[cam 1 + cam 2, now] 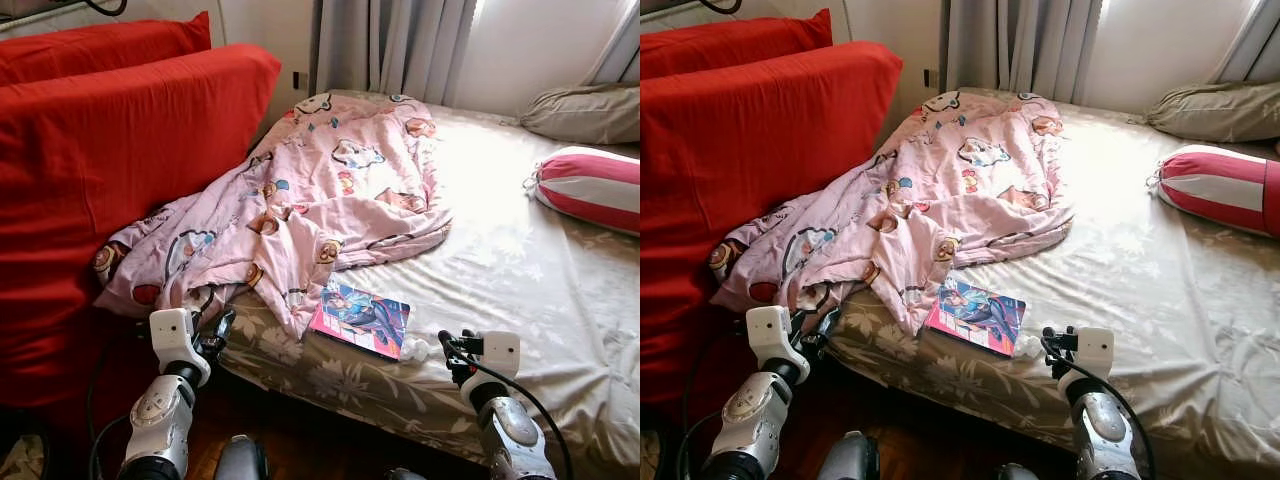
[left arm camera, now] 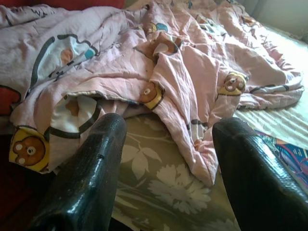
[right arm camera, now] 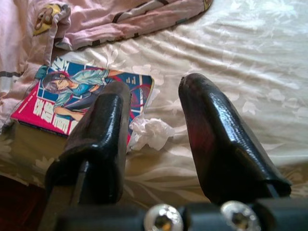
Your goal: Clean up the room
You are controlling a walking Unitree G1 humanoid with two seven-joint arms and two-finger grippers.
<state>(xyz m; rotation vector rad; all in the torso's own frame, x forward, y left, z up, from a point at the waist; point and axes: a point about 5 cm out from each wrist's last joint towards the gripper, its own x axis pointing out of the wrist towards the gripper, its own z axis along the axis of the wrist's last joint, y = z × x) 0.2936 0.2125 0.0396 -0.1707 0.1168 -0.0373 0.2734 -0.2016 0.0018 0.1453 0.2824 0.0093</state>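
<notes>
Right wrist view: the right gripper (image 3: 154,139) is hovering with its fingers apart above a crumpled white tissue (image 3: 150,133), which is lying on the floral bed sheet (image 3: 250,57) just beside a comic book (image 3: 79,98). The left gripper (image 2: 166,159), fingers also spread, is facing the rumpled pink blanket (image 1: 310,190) near the red cushions (image 1: 110,150).

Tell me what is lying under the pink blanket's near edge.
The blanket covers the floral bedsheet. Anything else beneath it is hidden.
</notes>
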